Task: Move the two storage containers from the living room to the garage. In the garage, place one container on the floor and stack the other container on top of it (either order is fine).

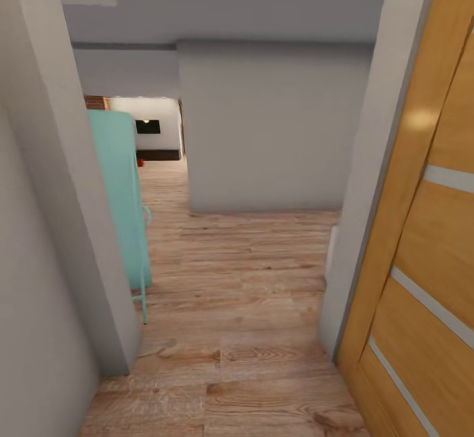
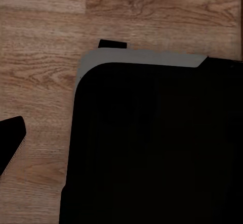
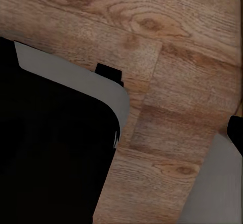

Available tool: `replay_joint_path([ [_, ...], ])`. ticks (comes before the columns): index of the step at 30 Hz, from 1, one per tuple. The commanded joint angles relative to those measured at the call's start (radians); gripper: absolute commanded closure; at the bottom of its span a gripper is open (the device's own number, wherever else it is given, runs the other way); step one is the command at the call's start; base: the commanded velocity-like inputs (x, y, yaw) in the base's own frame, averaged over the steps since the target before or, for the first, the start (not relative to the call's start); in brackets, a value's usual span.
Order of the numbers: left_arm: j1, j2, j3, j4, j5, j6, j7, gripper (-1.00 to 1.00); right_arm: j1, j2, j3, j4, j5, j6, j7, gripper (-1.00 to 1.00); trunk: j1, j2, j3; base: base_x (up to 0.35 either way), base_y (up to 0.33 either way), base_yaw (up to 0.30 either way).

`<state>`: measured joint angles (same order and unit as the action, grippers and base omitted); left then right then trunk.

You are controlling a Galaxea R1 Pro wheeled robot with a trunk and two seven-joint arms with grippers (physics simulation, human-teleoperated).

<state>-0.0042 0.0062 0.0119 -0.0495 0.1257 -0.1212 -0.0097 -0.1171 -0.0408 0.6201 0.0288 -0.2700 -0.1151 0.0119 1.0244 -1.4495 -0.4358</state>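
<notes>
1. A narrow hallway with a wood-plank floor (image 1: 243, 305) runs between grey walls (image 1: 270, 128), with a wooden door (image 1: 428, 226) at right.
2. A teal board with thin legs (image 1: 122, 193) stands at left.
3. Far ahead, the living room (image 1: 148, 131) opens; a small red-orange object (image 1: 140, 160), too small to identify, sits on its floor.
4. Both wrist views look down on the robot's dark base (image 2: 152, 148) over planks; I cannot tell how the fingers stand.

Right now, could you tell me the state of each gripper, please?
Left gripper: cannot be told; its wrist view shows the dark robot base over wood floor.
Right gripper: cannot be told either.
</notes>
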Motion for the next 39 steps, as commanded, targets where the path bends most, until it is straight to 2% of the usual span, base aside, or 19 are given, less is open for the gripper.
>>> replay_joint_path([
  [1,0.000,0.000,0.000,0.000,0.008,-0.002,-0.001,-1.00,-0.001,0.001,0.008,0.003,-0.010,-0.006,0.001,-1.00,0.001,0.000,-0.001,0.322,0.000,0.000],
  [33,0.000,-0.001,0.002,0.000,0.006,-0.003,-0.001,-1.00,-0.001,-0.006,0.009,0.002,-0.007,-0.008,-0.009,-1.00,0.001,0.000,-0.001,0.323,0.000,0.000],
  [39,0.000,-0.002,0.002,0.000,0.005,-0.004,-0.001,-1.00,-0.001,0.002,0.014,-0.008,-0.003,-0.009,-0.010,-1.00,0.001,0.000,-0.001,0.323,0.000,0.000],
])
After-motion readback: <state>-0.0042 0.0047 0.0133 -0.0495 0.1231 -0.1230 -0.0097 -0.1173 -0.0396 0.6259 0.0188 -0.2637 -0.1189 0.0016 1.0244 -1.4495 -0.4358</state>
